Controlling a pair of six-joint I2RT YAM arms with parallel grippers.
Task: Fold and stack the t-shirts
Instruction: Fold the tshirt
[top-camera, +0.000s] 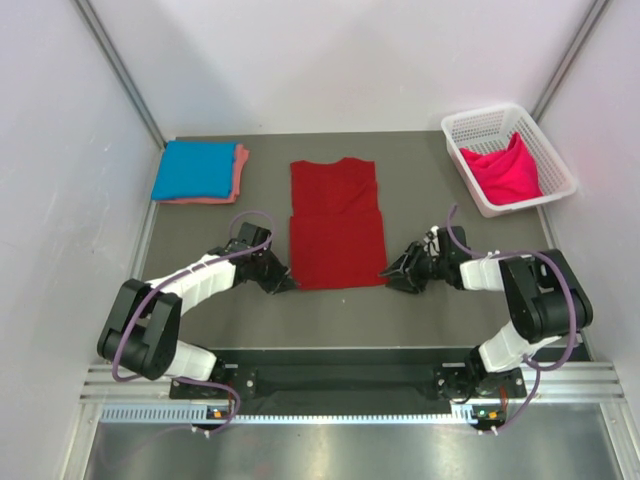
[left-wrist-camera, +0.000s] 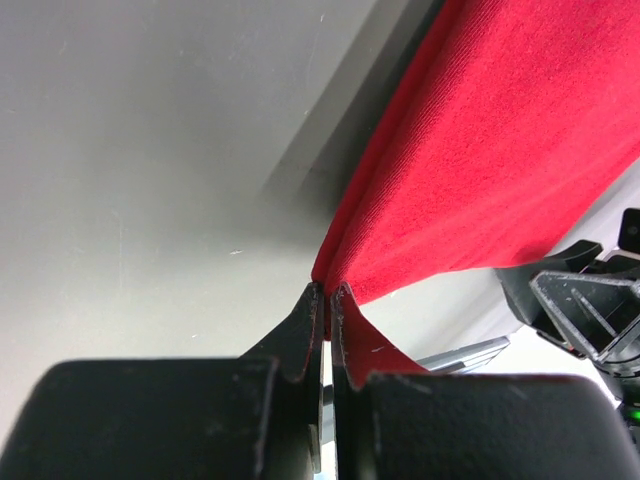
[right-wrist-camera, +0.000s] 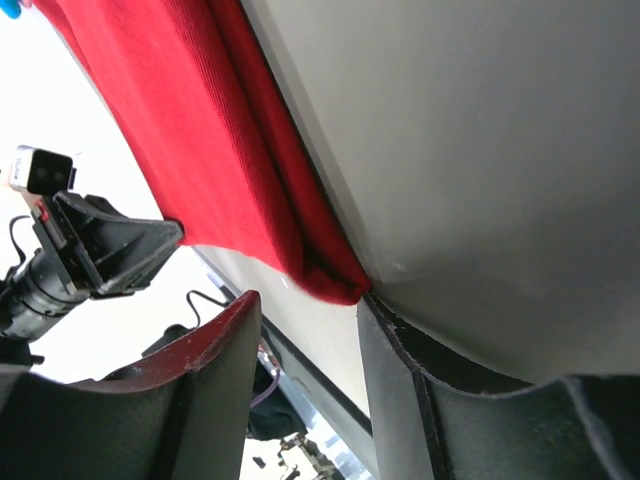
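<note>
Nearest to me, the 2 arms reach in low over the grey bench (top-camera: 425, 190) from either side. The left claw (top-camera: 283, 283) sits at the near left corner of the dark red cloth t-shirt (top-camera: 338, 225). In its wrist view I see it closed tight on that corner, with the red cloth coming out from between the pinched tips. The right claw (top-camera: 392, 272) is at the near right corner. In its wrist view the jaws stand apart, and the folded red corner lies in the gap, touching 1 finger (right-wrist-camera: 385, 340) only.

The dark red t-shirt lies flat in the middle of the bench as a long narrow shape, collar end away from me.

Further back on the left, a bright blue folded t-shirt (top-camera: 195, 168) rests on top of a salmon pink one (top-camera: 241, 160), whose edge shows along the right and near sides. At the far right stands a white plastic lattice basket (top-camera: 482, 121) with a hot pink t-shirt (top-camera: 505, 172) bunched inside it.
</note>
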